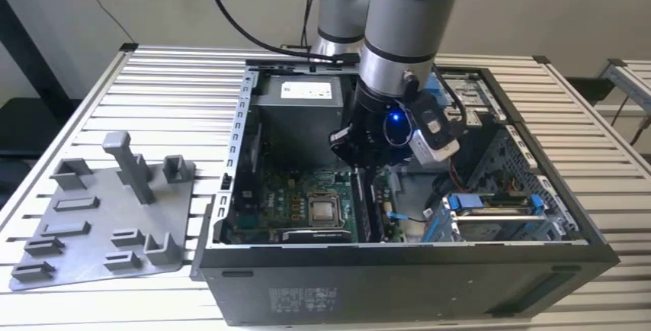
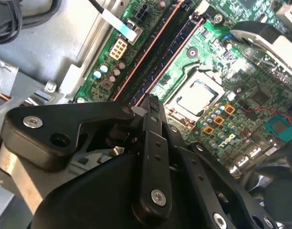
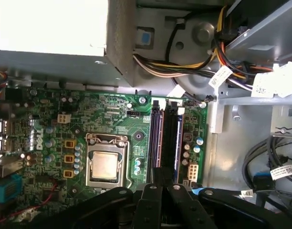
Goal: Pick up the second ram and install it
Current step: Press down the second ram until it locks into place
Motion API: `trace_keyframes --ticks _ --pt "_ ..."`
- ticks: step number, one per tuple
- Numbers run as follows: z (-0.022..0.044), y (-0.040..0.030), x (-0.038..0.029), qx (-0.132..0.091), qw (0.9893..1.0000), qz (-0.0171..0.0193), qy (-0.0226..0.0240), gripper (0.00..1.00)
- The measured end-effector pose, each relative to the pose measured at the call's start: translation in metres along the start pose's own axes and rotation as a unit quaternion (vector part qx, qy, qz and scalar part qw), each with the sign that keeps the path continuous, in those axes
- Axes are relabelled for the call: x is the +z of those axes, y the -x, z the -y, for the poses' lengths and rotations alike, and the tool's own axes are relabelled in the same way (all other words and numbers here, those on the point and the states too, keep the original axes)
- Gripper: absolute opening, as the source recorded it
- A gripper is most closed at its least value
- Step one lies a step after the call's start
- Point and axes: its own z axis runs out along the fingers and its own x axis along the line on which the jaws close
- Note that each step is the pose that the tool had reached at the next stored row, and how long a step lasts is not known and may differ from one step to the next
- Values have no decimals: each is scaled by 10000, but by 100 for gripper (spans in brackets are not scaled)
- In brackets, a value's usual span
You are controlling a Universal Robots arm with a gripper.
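Over the open computer case (image 1: 407,258) on the slatted table (image 1: 183,72), the gripper (image 3: 161,188) hangs low above the green motherboard (image 3: 112,114), its fingers (image 3: 153,202) drawn narrow together over the memory slots. At about 3 o'clock from the processor socket (image 3: 105,164) in the first wrist view, the second ram (image 3: 170,138) sits as a dark strip in the slot beside another module (image 3: 156,138), directly beneath the fingertips; whether they pinch it I cannot tell. Outside the case, at 9 o'clock in the exterior view, lies the grey fixture plate (image 1: 102,224).
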Motion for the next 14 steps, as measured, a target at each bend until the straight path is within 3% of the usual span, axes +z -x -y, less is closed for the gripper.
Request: trace_keyframes --ticks 3,7,10,14 --pt "0 0 0 -275 9996 2 1 11" --pt "0 0 0 -611 9981 8 1 11" --pt "0 0 0 -877 9961 11 2 11" --pt "0 0 0 -1213 9926 15 2 11"
